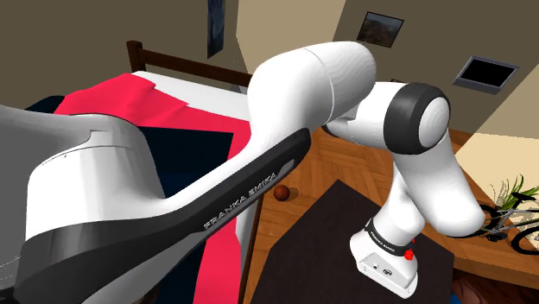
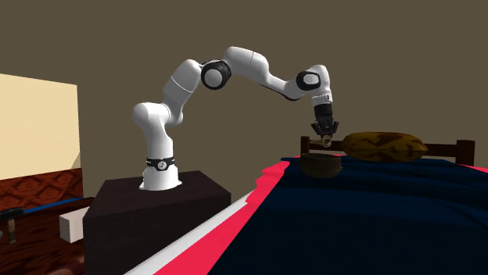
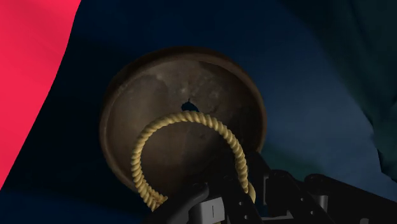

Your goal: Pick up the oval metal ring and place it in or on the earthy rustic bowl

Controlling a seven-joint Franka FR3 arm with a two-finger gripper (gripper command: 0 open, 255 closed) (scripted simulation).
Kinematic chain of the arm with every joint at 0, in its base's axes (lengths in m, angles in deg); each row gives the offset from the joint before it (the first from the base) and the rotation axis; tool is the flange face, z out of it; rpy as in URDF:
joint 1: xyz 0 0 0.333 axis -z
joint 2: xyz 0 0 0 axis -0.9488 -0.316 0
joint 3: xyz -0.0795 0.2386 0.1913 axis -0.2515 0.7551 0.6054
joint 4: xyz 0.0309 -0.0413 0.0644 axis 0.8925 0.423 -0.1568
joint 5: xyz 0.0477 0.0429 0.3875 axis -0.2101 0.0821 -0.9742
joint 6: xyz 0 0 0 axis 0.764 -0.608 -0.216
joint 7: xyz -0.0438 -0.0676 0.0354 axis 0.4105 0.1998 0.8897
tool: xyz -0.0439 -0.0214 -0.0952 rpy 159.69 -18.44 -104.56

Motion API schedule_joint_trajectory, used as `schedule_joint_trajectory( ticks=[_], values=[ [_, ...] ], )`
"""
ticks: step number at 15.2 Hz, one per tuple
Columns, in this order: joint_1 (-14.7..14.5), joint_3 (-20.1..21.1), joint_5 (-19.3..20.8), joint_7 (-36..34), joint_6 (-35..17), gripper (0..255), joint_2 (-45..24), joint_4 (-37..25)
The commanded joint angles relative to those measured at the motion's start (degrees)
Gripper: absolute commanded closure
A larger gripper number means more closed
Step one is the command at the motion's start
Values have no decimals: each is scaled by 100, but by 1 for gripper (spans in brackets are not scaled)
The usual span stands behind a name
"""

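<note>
A golden ring with a twisted, rope-like surface hangs from my gripper, which is shut on its lower side. Directly below the ring is a brown, mottled bowl resting on the dark blue bed cover. In the second exterior view the gripper points down with the ring just above the bowl, not touching it. The white arm blocks much of the shoulder view.
A brown pillow lies beside the bowl against the wooden headboard. A red sheet runs along the bed's edge. The arm stands on a dark box next to the bed. A small ball lies on the wooden floor.
</note>
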Motion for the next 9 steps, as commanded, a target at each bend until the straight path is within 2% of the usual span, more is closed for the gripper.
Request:
schedule_joint_trajectory(
  ticks=[1,6,9],
  values=[
    [-2,-23,34,-36,-108,255,-58,59],
    [13,-85,126,-139,-416,255,-190,262],
    [14,-85,126,-139,-417,255,-190,262]
  ],
)
